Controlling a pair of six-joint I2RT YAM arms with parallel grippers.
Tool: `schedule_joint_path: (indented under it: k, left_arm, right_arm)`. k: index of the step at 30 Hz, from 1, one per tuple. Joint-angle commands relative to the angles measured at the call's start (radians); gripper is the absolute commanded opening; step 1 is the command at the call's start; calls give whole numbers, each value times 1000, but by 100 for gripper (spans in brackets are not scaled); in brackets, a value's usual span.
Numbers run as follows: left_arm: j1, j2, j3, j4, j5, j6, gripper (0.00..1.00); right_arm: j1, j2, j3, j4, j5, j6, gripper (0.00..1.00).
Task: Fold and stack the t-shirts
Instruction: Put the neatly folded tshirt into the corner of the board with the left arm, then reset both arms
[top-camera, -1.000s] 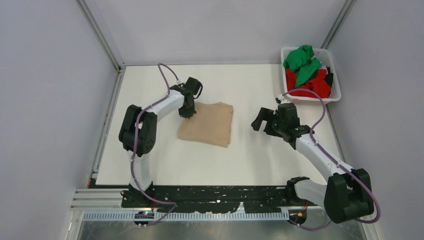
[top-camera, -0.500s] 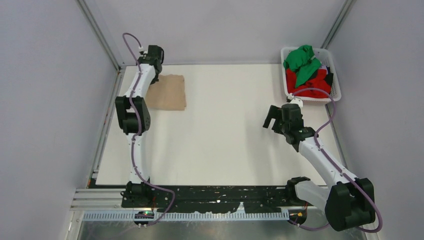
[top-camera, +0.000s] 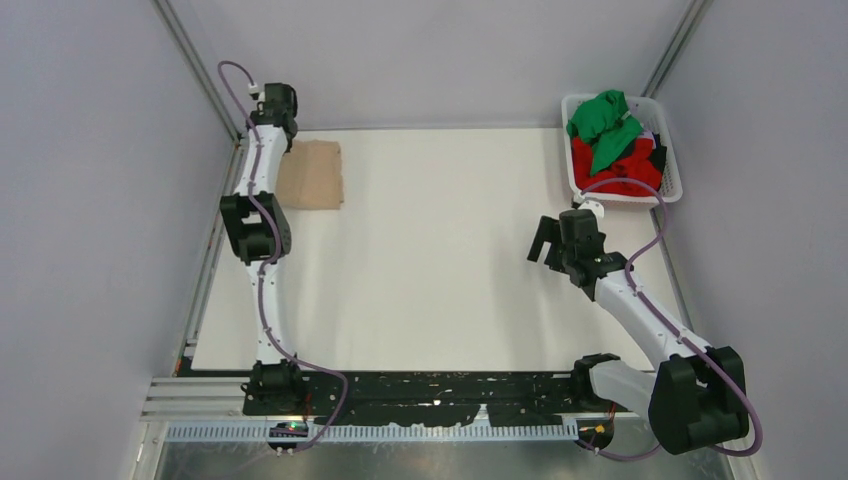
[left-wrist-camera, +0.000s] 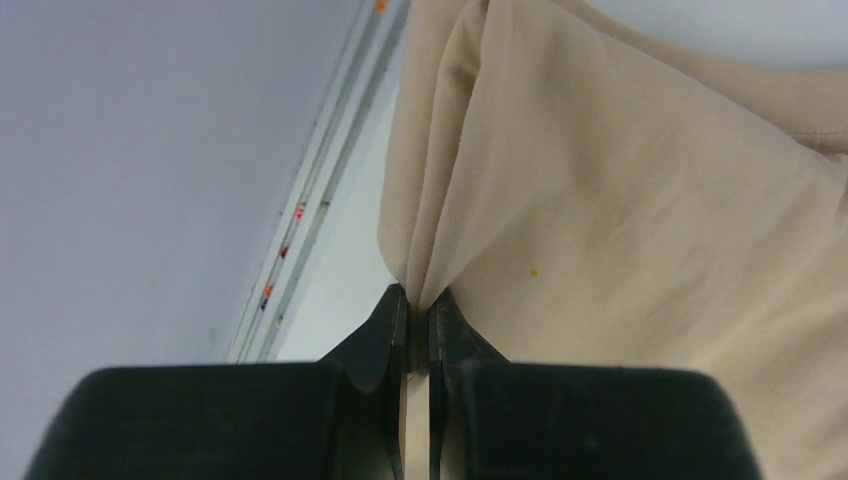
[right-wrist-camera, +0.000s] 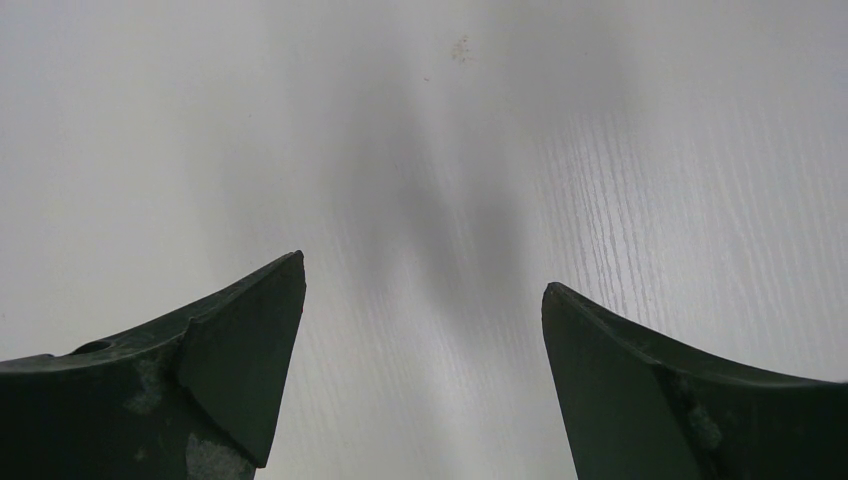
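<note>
Beige shirt (top-camera: 312, 175), folded, lies at the worktop's (top-camera: 450, 260) far-left corner with an edge pinched in the left gripper (left-wrist-camera: 418, 302), so placing it seems underway; next it should let go, while the spread-open right gripper (right-wrist-camera: 422, 275) stays nearly still over the worktop.
</note>
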Motion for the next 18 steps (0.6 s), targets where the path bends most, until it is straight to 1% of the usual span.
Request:
schedule_joint_path:
  k: [1, 5, 6, 7, 8, 9, 11, 12, 13, 15, 17, 18]
  left_arm:
    - [44, -50, 40, 108, -54, 17, 0]
    - [56, -55, 40, 151, -99, 94, 0]
    - [59, -55, 37, 164, -115, 105, 2]
    - [63, -56, 29, 190, -134, 116, 4]
    - [66, -58, 17, 223, -147, 145, 11]
    - [67, -55, 14, 258, -152, 172, 27]
    - [64, -43, 33, 295, -138, 218, 81]
    - [62, -37, 59, 302, -142, 228, 96]
    - [59, -33, 70, 307, -144, 239, 99]
    - [57, -47, 74, 306, -145, 242, 100]
    - [54, -87, 61, 282, -127, 207, 100]
    - [51, -131, 43, 265, -98, 164, 100]
  right_arm:
    - [-5, -33, 37, -6, 29, 8, 95]
    - [-5, -51, 44, -8, 34, 8, 95]
    - [-5, -52, 43, -7, 33, 9, 95]
    - [-5, -55, 41, -6, 32, 12, 95]
    - [-5, -55, 39, -3, 31, 14, 95]
    - [-5, -53, 37, 1, 24, 15, 95]
    - [-5, -46, 36, 0, 14, 18, 95]
    - [-6, -44, 36, 0, 12, 19, 95]
    - [-6, -40, 37, 1, 11, 22, 95]
    - [-5, -36, 39, 3, 6, 27, 95]
    - [-5, -35, 38, 15, -5, 33, 95]
    - [-5, -38, 36, 26, -14, 39, 95]
